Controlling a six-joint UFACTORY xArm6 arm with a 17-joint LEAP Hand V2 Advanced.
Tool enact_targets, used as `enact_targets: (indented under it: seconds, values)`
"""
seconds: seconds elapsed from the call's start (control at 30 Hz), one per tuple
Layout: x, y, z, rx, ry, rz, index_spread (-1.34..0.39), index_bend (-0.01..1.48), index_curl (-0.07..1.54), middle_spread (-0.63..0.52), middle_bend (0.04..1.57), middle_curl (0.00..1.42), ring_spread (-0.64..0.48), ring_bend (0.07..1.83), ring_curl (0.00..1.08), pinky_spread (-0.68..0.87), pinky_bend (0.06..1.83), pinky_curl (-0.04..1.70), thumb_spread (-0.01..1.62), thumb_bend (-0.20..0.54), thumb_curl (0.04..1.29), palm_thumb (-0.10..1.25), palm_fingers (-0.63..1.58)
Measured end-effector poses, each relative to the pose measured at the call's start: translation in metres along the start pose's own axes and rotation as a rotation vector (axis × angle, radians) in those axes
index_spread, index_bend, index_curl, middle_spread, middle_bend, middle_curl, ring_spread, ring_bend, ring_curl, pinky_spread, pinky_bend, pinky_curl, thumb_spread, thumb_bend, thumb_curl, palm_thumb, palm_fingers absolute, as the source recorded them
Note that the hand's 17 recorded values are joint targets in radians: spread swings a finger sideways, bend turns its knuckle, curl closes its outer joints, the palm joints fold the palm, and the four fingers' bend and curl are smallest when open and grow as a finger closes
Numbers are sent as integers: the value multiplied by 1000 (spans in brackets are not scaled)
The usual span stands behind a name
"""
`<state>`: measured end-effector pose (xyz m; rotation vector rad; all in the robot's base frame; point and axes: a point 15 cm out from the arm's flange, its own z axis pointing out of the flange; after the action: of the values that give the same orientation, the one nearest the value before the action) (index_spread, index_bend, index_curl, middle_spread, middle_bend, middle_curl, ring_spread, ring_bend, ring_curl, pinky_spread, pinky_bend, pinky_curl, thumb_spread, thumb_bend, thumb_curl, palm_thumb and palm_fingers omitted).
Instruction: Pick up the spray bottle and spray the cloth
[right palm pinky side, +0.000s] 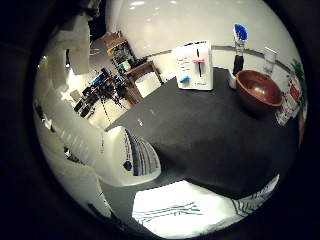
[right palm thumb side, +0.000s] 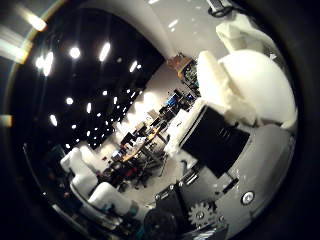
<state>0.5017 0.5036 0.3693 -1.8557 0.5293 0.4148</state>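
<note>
A white spray bottle (right palm pinky side: 105, 150) with a striped label fills the near side of the right little finger side palm view, close against the palm. My hand (right palm thumb side: 235, 110) is curled round the bottle and holds it above the dark table (right palm pinky side: 210, 125). A white cloth (right palm pinky side: 200, 210) with dark stripes lies on the table just below the bottle. In the right thumb side palm view, white and black fingers (right palm thumb side: 88, 180) curl in from the edges, with the room's ceiling lights behind them.
At the table's far side stand a white box (right palm pinky side: 193, 65), a brown bowl (right palm pinky side: 258, 90) and a blue-headed brush (right palm pinky side: 240, 45). Wooden furniture and clutter (right palm pinky side: 125, 65) stand beyond the table's far corner.
</note>
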Motion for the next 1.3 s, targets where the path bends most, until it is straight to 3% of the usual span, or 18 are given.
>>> enact_targets:
  seconds: [0.1,0.13,0.27,0.37,0.53,0.83,1.3]
  values:
    - [-10,-7,-3,-1,3,-24,-394,667,607,-218,1095,775,-250,1258,545,-500,1135,527,894,-44,798,662,979]
    - [-10,-6,-3,-9,7,-30,-426,607,605,-215,1009,743,-247,1203,536,-465,1136,534,922,-40,754,645,793]
    - [-11,3,-4,-75,34,-65,-452,599,576,-153,676,609,-71,974,436,-14,1106,523,1019,-40,615,545,270]
    - [-13,4,-5,-88,39,-61,-399,557,525,-70,553,525,116,821,345,315,1084,471,1030,-35,544,499,132]
    - [-18,3,-14,-128,71,-75,-364,480,451,-10,429,429,240,646,250,569,992,370,1014,-35,465,447,117]
    - [-9,13,-54,-249,203,-70,-384,370,389,-8,290,355,275,499,197,657,856,258,993,-27,425,448,203]
    - [-23,18,-149,-429,510,-91,-504,318,360,-69,203,326,283,319,166,656,610,142,966,-30,438,493,349]
